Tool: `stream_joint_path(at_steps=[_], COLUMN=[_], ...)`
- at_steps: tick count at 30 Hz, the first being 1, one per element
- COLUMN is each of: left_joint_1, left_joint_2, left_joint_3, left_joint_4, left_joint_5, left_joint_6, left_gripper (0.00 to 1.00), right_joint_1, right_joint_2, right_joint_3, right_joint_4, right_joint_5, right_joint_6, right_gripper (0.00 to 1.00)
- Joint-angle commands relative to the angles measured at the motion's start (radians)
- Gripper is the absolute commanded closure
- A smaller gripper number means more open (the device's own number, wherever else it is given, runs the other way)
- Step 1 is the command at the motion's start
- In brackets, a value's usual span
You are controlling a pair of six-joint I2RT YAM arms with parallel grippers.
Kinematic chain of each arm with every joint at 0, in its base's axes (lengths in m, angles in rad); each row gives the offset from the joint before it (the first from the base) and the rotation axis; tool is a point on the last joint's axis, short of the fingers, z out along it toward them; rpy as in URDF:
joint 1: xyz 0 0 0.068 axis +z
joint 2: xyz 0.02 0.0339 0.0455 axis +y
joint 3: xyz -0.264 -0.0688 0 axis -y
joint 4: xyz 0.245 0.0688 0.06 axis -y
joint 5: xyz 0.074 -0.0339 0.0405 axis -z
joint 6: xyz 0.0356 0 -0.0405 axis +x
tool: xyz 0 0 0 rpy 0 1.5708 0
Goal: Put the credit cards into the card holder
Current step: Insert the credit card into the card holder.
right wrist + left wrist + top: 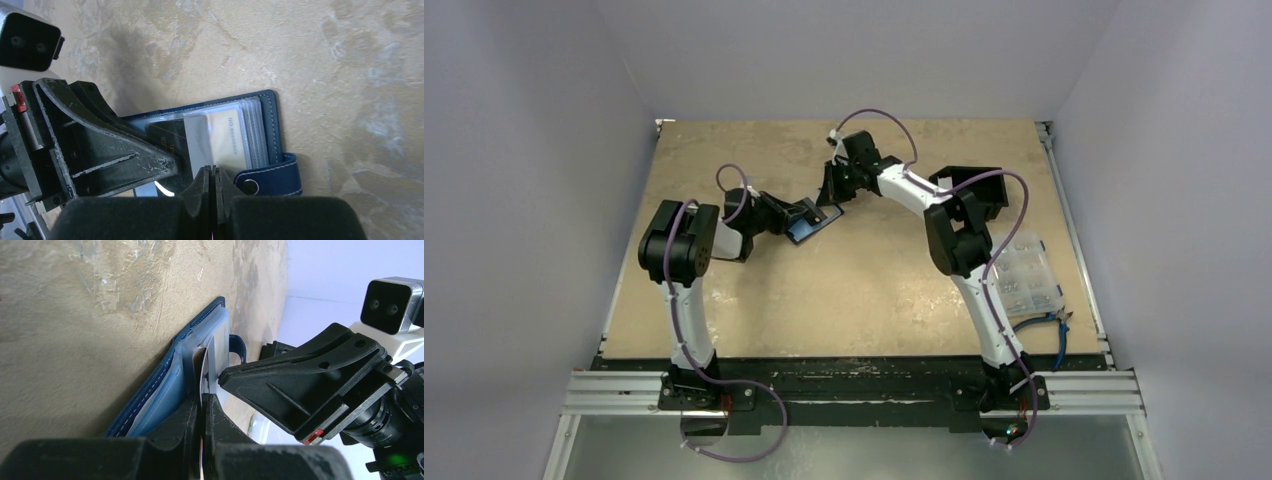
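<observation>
The worktop (854,300) carries a black open-sided box (972,188) toward its far right corner and a clear compartment box (1027,272) by its right edge. Both are well apart from the grippers.

The two grippers meet near the middle of the worktop, a little toward its left edge. The left gripper (202,401) has its fingers pressed together on a thin pale card (204,374), seen edge-on and rising from between the tips. The right gripper (212,171) also has its fingers closed with no gap. Their tips touch the lower edge of a grey leaf (197,140) in the holder, but it cannot be told whether they pinch it.

The card holder (267,117) lies open and flat on the worktop, directly under both sets of fingertips, with the left gripper coming in from one side and the right from the edge beside it. Its navy strap with a snap (270,179) sticks out just beside the right fingers.

Inside, a stack of clear sleeves shows a cream card (230,142) with printed digits. A dark card (165,137) sits at the left gripper's tip.
</observation>
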Motion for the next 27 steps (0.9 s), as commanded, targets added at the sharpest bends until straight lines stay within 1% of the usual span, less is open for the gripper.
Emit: stream_joint_path(at_steps=[1, 3, 6, 9, 18, 23, 27], left_joint_1=[-0.011, -0.011, -0.011, -0.011, -0.011, -0.012, -0.025], left_joint_2=[-0.010, -0.008, -0.002, -0.003, 0.001, 0.000, 0.009], left_joint_3=[0.021, 0.019, 0.018, 0.016, 0.021, 0.021, 0.030], left_joint_4=[-0.103, -0.103, -0.096, -0.097, -0.093, -0.094, -0.089], left_joint_5=[-0.064, -0.062, -0.057, -0.057, -0.049, -0.053, -0.063], left_joint_6=[0.038, 0.039, 0.037, 0.038, 0.027, 0.028, 0.023], left_gripper=[1.00, 1.00, 1.00, 1.00, 1.00, 1.00, 1.00], right_joint_1=[-0.021, -0.027, -0.045, -0.048, -0.048, -0.048, -0.042], right_joint_2=[-0.056, -0.050, -0.022, 0.014, 0.050, 0.065, 0.060], right_joint_3=[0.061, 0.077, 0.111, 0.144, 0.110, 0.102, 0.072], right_joint_4=[-0.072, -0.088, -0.109, -0.129, -0.097, -0.097, -0.076], right_joint_5=[0.032, 0.048, 0.042, 0.049, 0.030, 0.030, 0.001], right_joint_6=[-0.038, -0.052, -0.062, -0.079, -0.080, -0.091, -0.085], right_gripper=[0.95, 0.90, 0.87, 0.81, 0.68, 0.68, 0.79])
